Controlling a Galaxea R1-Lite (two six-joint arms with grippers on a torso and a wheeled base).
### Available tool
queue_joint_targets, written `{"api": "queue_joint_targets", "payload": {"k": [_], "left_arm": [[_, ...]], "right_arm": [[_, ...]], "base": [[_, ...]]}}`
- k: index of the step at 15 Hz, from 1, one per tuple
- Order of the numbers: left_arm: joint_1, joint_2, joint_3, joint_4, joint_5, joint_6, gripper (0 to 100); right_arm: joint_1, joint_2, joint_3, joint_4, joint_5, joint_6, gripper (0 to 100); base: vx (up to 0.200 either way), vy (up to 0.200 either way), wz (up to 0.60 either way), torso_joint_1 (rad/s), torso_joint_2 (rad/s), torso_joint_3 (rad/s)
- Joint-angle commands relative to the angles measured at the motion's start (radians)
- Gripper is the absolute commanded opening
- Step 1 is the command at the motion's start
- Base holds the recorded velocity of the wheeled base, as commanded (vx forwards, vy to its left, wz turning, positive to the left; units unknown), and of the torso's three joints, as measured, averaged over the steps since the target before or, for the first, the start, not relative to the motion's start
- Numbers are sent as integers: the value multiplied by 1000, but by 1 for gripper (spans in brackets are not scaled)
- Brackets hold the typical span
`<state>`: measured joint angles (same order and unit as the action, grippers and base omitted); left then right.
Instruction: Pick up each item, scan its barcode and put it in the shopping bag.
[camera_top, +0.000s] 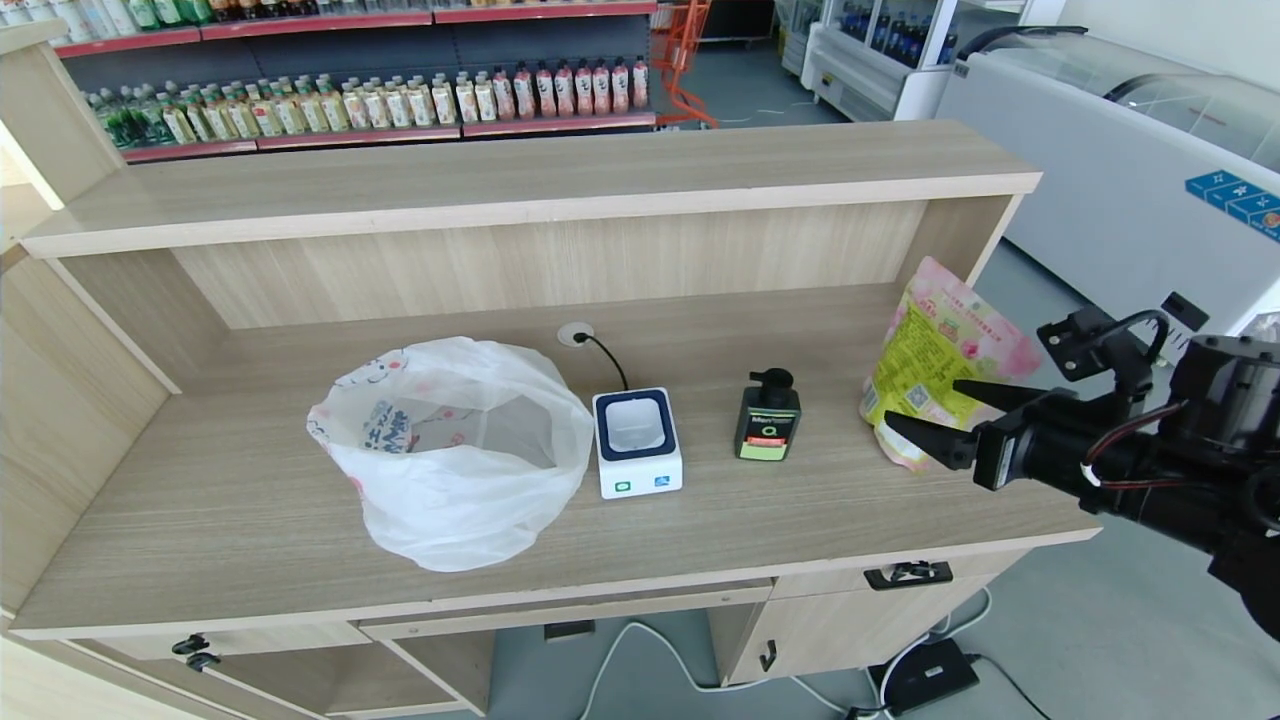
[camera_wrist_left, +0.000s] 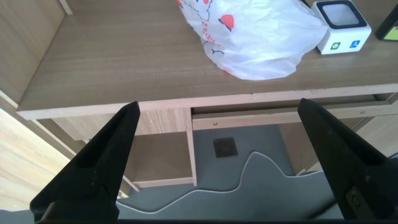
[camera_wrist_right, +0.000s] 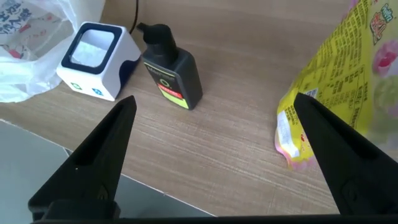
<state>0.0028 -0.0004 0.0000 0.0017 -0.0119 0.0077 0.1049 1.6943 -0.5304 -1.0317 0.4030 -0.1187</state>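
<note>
I am looking down at a pale wood-grain checkout counter (camera_top: 250, 480). Farthest to the robot's right on it stands a yellow and pink snack pouch (camera_top: 940, 345), upright and slightly tilted, near the counter's right end. Left of it, well apart, a small black pump bottle (camera_top: 768, 418) with a green and red label stands upright. Just left of the bottle sits a white and dark blue barcode scanner (camera_top: 637, 442), a small box with its window facing up. A black cable (camera_top: 607, 358) runs from its back to a round hole (camera_top: 575, 334) in the counter. Right beside the scanner's left side lies the white plastic shopping bag (camera_top: 450, 450). It is printed in red and blue, and its mouth is open upward.

The right hand (camera_top: 925, 404) hovers low at the counter's right end. Its two black fingers are spread wide and point at the lower part of the snack pouch. It holds nothing. In the head view the fingertips overlap the pouch's edge, and I cannot tell for sure whether they touch it. The right wrist view suggests a small gap.

The left hand (camera_wrist_left: 217, 106) is also spread wide and empty. It hangs in front of the counter's front edge, above the top, facing the open shelf space (camera_wrist_left: 161, 155) underneath. The shopping bag lies beyond it on the counter.
</note>
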Motion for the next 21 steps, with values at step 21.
{"api": "queue_joint_targets", "payload": {"k": [21], "left_arm": [[0, 0, 0, 0, 0, 0, 100]], "right_arm": [[7, 406, -233, -151, 352, -6, 100]], "base": [[0, 0, 0, 0, 0, 0]]}}
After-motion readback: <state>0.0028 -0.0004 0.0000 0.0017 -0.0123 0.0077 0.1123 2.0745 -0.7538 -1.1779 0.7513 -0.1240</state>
